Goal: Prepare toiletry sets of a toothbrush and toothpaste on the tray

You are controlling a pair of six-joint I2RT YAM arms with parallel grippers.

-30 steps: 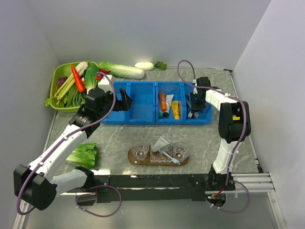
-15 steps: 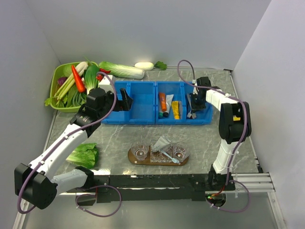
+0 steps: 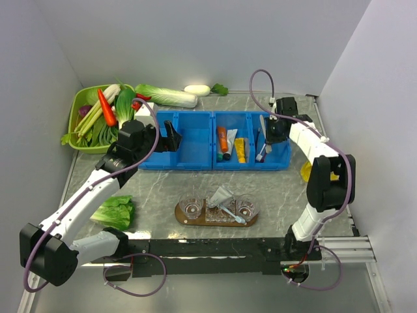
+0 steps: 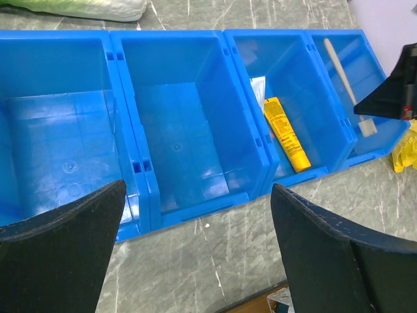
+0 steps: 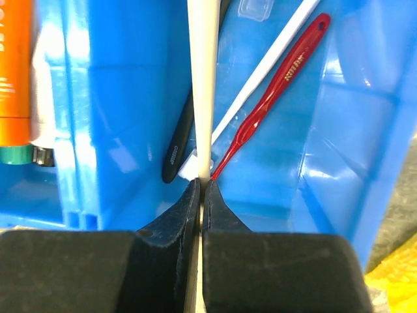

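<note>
A cream toothbrush (image 5: 202, 85) hangs over the rightmost blue bin (image 3: 281, 156), with my right gripper (image 5: 202, 186) shut on its handle. From above, that toothbrush (image 3: 262, 138) sits just left of the right gripper (image 3: 271, 132). The brown wooden tray (image 3: 178, 211) lies near the front and bears glass cups, a silvery toothpaste (image 3: 221, 194) and a toothbrush (image 3: 232, 214). My left gripper (image 4: 195, 248) is open above the left bins, with nothing between its fingers; from above this left gripper (image 3: 171, 138) is over the left bin.
Red (image 5: 280, 91), black (image 5: 181, 140) and white toothbrushes lie in the rightmost bin. An orange tube (image 3: 223, 139) and a yellow tube (image 4: 287, 134) lie in the neighbouring bin. A green basket (image 3: 77, 107) of vegetables stands back left, lettuce (image 3: 114, 212) front left, a yellow bag (image 3: 306, 171) at right.
My right gripper closed on the cream toothbrush and lifted it almost straight up. The left arm has stayed put.
</note>
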